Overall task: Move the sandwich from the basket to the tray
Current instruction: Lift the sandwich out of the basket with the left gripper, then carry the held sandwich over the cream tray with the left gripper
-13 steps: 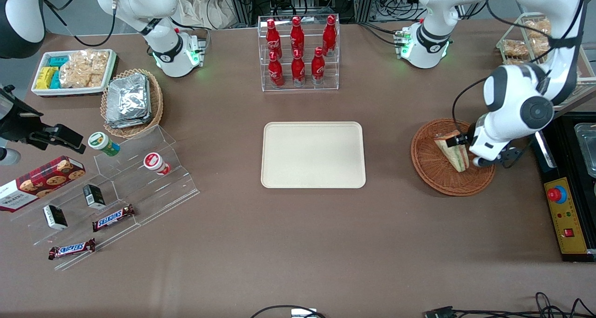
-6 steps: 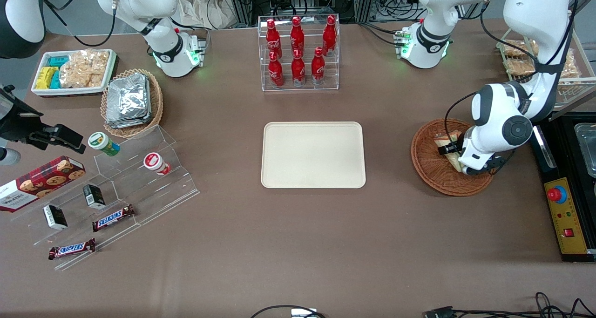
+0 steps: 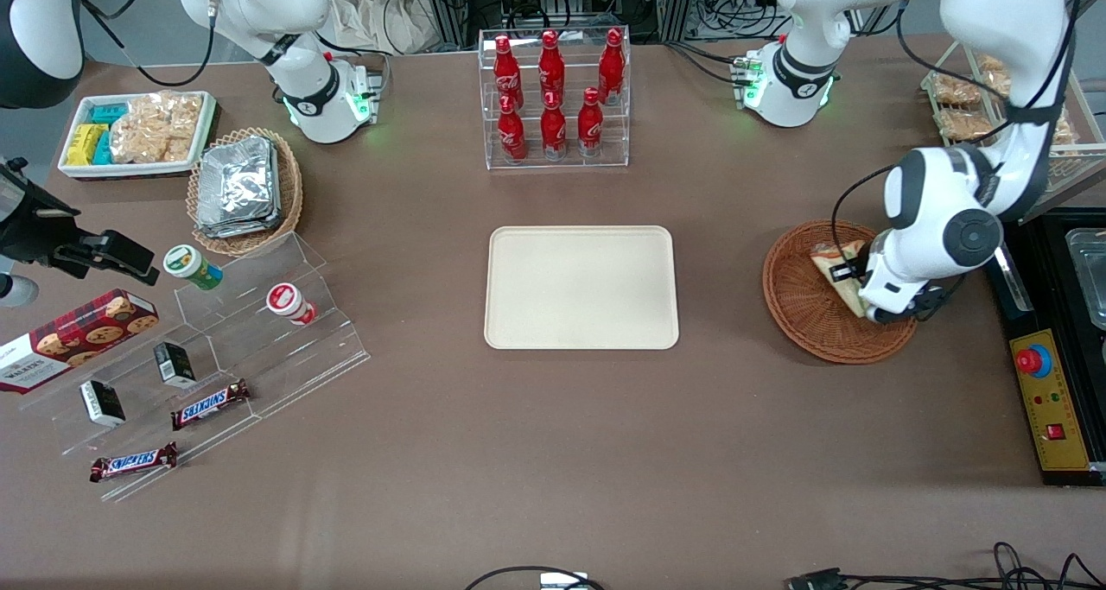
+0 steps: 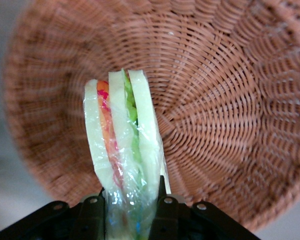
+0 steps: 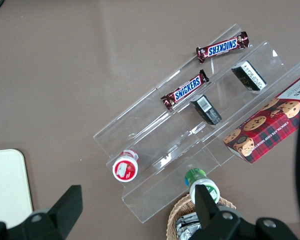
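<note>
The sandwich (image 3: 835,264), a clear-wrapped wedge of white bread with green and orange filling (image 4: 121,145), stands on edge inside the round reddish-brown wicker basket (image 3: 808,322) at the working arm's end of the table. My gripper (image 3: 851,275) is down in the basket and shut on the sandwich, one black finger (image 4: 92,216) pressing the wrap on each side. The basket's woven floor (image 4: 230,100) shows all round the sandwich. The cream tray (image 3: 581,288) lies bare at the table's middle, well apart from the basket.
A clear rack of red cola bottles (image 3: 553,98) stands farther from the camera than the tray. A wire rack of bagged snacks (image 3: 968,106) and a yellow control box (image 3: 1047,400) flank the basket. Foil packets (image 3: 238,188), a white snack bin (image 3: 138,132) and acrylic steps (image 3: 225,348) lie toward the parked arm's end.
The working arm's wrist has shifted and turned over the basket. The sandwich stays between the fingers and shows smaller and more covered by the wrist than a second ago.
</note>
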Robot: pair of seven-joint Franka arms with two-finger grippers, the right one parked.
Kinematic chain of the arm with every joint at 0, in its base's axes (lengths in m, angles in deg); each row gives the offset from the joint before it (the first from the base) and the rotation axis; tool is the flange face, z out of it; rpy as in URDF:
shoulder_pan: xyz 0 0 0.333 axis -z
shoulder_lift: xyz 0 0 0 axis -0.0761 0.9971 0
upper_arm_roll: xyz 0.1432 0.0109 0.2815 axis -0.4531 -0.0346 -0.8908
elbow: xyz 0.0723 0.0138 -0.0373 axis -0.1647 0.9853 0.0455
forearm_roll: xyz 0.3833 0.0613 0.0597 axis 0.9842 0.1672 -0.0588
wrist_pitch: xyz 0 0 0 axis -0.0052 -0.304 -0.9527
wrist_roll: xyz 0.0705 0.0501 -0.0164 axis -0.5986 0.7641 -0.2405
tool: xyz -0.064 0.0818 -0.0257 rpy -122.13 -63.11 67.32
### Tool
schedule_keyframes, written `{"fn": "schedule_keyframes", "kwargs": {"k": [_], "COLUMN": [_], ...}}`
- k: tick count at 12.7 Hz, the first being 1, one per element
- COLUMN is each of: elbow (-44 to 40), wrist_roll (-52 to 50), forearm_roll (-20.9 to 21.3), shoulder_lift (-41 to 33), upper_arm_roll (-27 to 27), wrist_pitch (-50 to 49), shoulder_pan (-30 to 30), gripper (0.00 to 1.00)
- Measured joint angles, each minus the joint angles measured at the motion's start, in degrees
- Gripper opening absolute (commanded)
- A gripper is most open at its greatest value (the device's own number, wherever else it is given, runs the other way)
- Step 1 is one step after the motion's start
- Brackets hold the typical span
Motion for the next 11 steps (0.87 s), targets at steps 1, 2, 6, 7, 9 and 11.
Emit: {"fn": "schedule_keyframes", "kwargs": {"k": [1, 2, 6, 7, 9, 11], "elbow": [-2.78, -6.59, -26.68, -30.97, -37.74, -42.42], "wrist_roll": [0.23, 1.12, 8.49, 9.99, 11.44, 10.38], "forearm_roll": [0.48, 0.73, 0.81, 0.80, 0.26, -1.37], "shoulder_lift": [-2.70, -5.28, -9.00, -8.90, -8.08, -6.17], "upper_arm_roll": [0.09, 0.16, 0.18, 0.18, 0.46, 2.87], "wrist_pitch": [-5.95, -12.78, -36.97, -40.37, -44.89, -46.97], "shoulder_pan": [0.04, 0.09, 0.08, 0.09, 0.30, 0.98], "gripper": [0.03, 0.03, 0.03, 0.03, 0.03, 0.03]}}
